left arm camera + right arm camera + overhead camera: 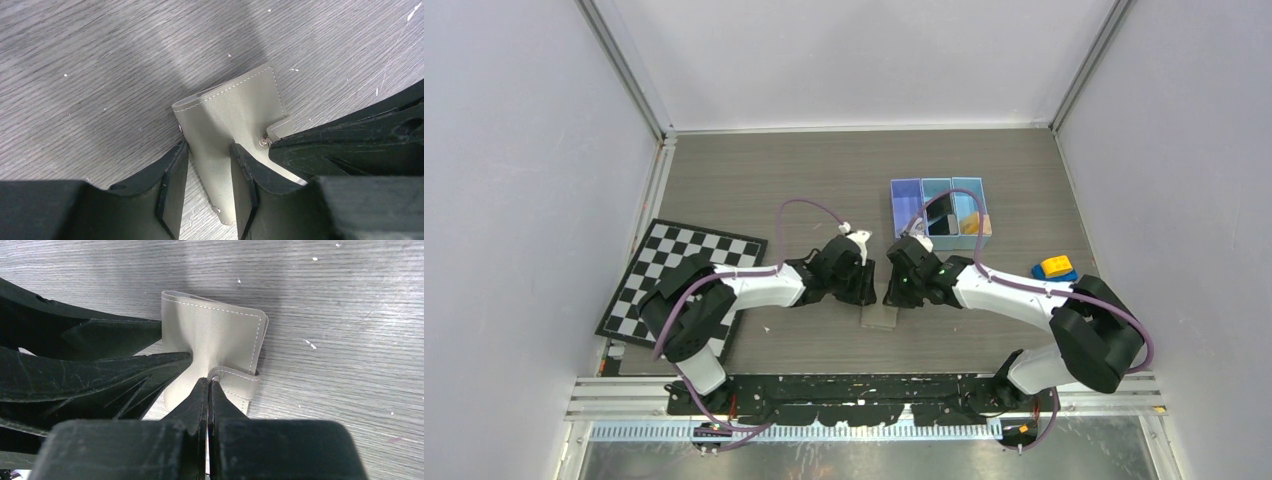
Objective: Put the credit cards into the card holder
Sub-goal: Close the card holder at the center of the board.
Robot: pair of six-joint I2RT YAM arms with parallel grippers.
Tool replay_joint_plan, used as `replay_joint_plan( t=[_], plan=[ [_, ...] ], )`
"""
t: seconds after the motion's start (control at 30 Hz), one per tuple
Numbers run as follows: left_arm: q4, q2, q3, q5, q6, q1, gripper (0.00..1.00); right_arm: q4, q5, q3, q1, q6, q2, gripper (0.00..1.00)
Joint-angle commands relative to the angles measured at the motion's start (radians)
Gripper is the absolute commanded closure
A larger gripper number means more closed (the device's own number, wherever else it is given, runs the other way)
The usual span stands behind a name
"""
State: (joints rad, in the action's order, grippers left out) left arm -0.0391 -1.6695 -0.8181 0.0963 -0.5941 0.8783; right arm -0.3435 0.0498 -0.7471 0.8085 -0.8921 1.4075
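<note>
The grey-taupe card holder [879,318] lies folded on the table between both arms. My left gripper [209,147] stands open astride its near edge, one finger beside the edge and the other on the cover [235,110], which buckles slightly. My right gripper [208,381] is shut on the end of the holder's snap tab [237,382], which curls up from the cover [215,335]. In the top view the two gripper heads [861,283] [896,288] nearly touch. The credit cards, an orange one [984,223] among them, stand in the blue tray [906,205] behind.
A black-and-white chessboard [684,280] lies at the left under the left arm. A small yellow and blue object [1055,268] sits at the right. White walls close in the table on three sides.
</note>
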Motion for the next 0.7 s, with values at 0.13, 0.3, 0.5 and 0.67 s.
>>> replay_joint_plan(
  t=[0.13, 0.3, 0.5, 0.67],
  plan=[
    [0.089, -0.07, 0.008, -0.014, -0.001, 0.007, 0.66, 0.06, 0.041, 0.009, 0.007, 0.008, -0.045, 1.0],
    [0.096, -0.074, 0.004, -0.015, 0.002, 0.008, 0.68, 0.069, 0.025, 0.015, 0.008, 0.001, -0.04, 0.99],
    [0.102, -0.079, -0.001, -0.017, 0.003, 0.007, 0.68, 0.049, 0.012, 0.014, 0.008, -0.01, -0.004, 1.0],
    [0.104, -0.08, -0.002, -0.018, 0.004, 0.007, 0.69, 0.058, 0.007, 0.013, 0.008, -0.008, 0.013, 1.0]
  ],
)
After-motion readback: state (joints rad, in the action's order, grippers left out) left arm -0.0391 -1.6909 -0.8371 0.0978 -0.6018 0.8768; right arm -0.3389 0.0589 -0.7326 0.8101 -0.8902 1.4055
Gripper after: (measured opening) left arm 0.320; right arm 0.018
